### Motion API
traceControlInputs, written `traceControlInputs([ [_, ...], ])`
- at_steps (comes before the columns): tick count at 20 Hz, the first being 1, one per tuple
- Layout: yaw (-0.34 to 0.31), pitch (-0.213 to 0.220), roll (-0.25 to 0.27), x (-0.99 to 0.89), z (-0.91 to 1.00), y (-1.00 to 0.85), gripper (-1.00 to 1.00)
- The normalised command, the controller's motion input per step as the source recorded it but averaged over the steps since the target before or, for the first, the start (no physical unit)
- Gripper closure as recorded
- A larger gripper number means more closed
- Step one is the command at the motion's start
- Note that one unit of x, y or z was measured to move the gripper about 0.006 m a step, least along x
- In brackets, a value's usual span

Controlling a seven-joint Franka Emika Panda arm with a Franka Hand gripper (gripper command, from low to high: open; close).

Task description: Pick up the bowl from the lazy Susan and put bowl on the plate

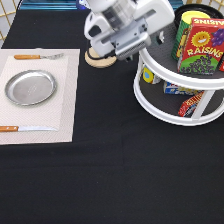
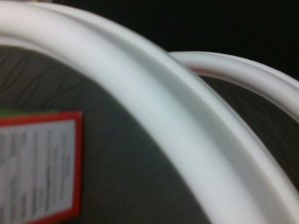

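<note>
The lazy Susan stands at the exterior view's right, a white two-tier turntable with dark grey shelves. The bowl shows only as a black curved rim at the back of the top tier, behind a yellow can. My gripper hangs over the left edge of the top tier, its hand white and grey. The wrist view shows both white rims of the lazy Susan from close by, with the dark shelf between. The silver plate lies empty on a placemat at the exterior view's left.
A red raisins box and a yellow can stand on the top tier; the box edge also shows in the wrist view. Small packets lie on the lower tier. A wooden disc, fork, knife and beige placemat lie left.
</note>
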Motion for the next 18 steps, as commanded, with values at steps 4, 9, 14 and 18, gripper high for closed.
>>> traceControlInputs([
  [4, 0.005, -0.034, -0.174, -1.0, 0.18, 0.01, -1.0],
  [9, 0.0, 0.0, -0.177, -1.0, 0.0, 0.24, -1.0],
  [14, -0.001, -0.005, -0.149, -0.87, 0.0, 0.58, -1.0],
  [18, -0.051, -0.01, -0.102, -0.29, 0.11, 0.79, -1.0],
])
